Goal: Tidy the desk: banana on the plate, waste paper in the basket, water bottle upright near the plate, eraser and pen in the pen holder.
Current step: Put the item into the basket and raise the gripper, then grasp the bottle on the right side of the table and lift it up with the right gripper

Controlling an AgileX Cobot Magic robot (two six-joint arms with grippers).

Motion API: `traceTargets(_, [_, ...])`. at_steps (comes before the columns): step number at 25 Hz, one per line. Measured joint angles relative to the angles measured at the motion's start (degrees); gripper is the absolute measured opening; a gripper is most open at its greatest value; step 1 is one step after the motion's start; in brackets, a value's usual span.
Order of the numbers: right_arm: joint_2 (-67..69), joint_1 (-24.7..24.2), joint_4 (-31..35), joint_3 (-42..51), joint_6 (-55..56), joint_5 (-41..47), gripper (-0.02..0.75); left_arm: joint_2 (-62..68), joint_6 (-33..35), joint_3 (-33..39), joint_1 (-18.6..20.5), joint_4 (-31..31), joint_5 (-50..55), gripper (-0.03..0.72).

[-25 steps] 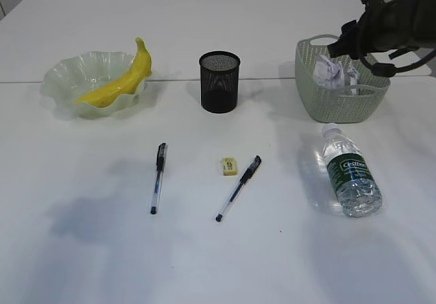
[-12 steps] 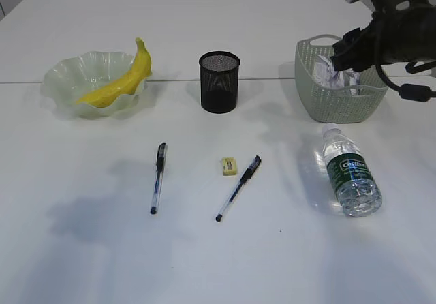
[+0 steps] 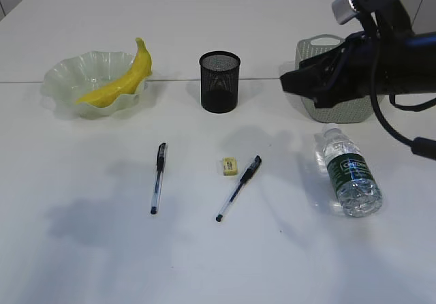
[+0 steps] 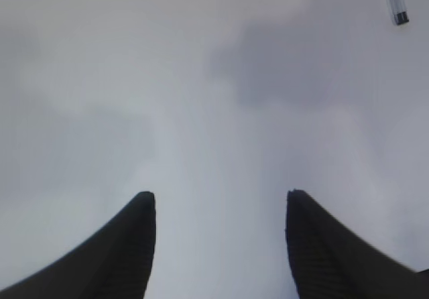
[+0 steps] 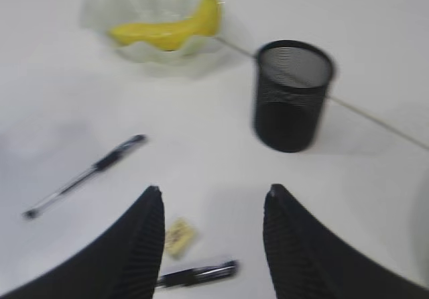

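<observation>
A yellow banana (image 3: 122,79) lies in the pale green plate (image 3: 58,79) at the back left. The black mesh pen holder (image 3: 219,82) stands mid-back. On the table lie two pens (image 3: 158,177) (image 3: 239,187) and a small yellow eraser (image 3: 229,165) between them. The water bottle (image 3: 349,171) lies on its side at the right. My right gripper (image 3: 285,83) hangs open and empty in front of the basket (image 3: 340,113); the waste paper is hidden behind the arm. My right gripper (image 5: 213,190) is tilted toward the eraser (image 5: 179,236) and a pen (image 5: 198,274). My left gripper (image 4: 218,195) is open over bare table.
The right arm crosses in front of the grey-green basket and hides most of it. A pen tip (image 4: 395,1) shows at the top right of the left wrist view. The left arm is out of the exterior view. The table is white.
The right arm has swung left and down from above the basket toward the table's middle, now covering the basket. Nothing on the table has moved.
</observation>
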Motion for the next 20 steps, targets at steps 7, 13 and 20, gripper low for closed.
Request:
traceTargets(7, [-0.23,-3.08,-23.93,-0.01,22.79,17.49,0.365,0.00,0.00,0.00,0.00,0.00,0.54,0.435])
traceTargets(13, [-0.23,-3.82,-43.00,-0.01,50.91,10.34,0.365,0.00,0.00,0.00,0.00,0.00,0.53,0.435])
traceTargets(20, [-0.40,-3.94,-64.88,-0.01,80.03,11.62,0.365,0.00,0.00,0.00,0.00,-0.48,0.53,0.435])
